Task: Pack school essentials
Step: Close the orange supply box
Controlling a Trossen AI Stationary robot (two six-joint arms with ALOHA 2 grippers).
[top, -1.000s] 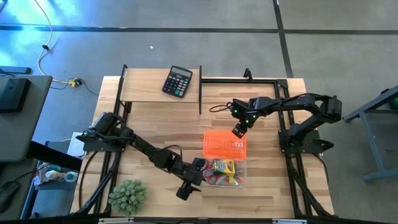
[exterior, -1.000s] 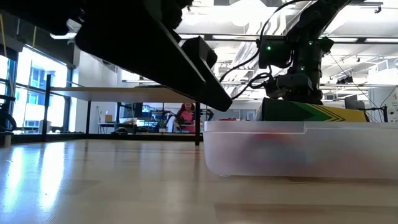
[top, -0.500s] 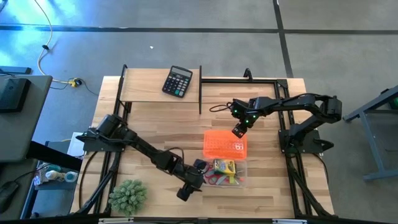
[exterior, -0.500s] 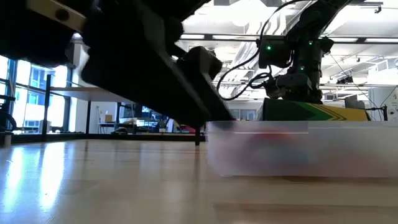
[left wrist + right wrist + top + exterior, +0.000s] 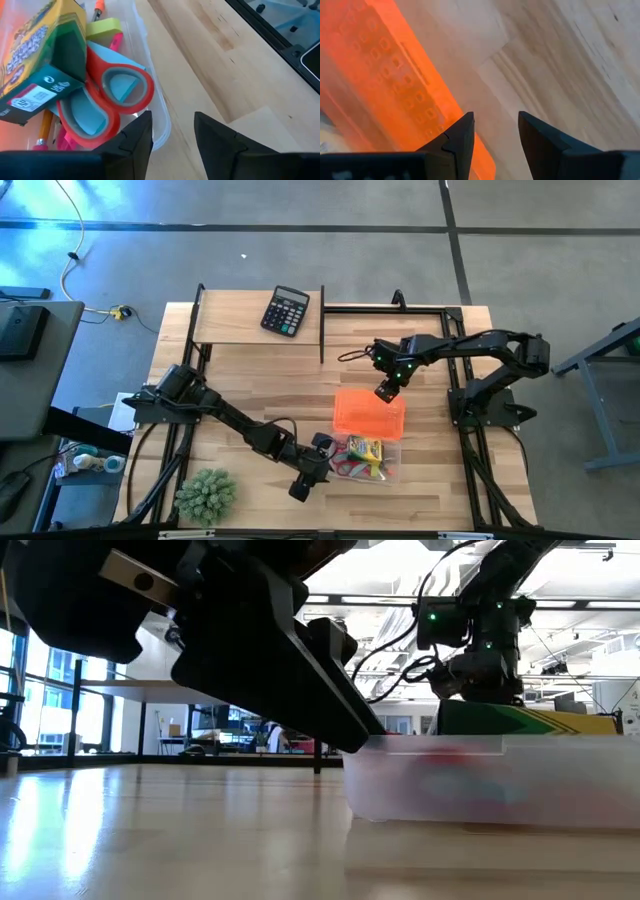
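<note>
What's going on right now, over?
Left gripper open beside clear box of supplies. Right gripper open above orange lid. Nothing blocking.

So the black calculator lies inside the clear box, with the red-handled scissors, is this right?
Not quite. The high view shows the black calculator on the raised wooden shelf, outside the clear box. The red-handled scissors are indeed in the box.

One calculator [image 5: 286, 311], one plant [image 5: 206, 495].

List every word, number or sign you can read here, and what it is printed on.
"10": white label on the green end of the crayon box, left wrist view.
Recycling-type symbol: same green end.
Large lettering on the box's yellow face: cut off, unreadable.
Black calculator keys: too small.
Orange lid: no text.
</note>
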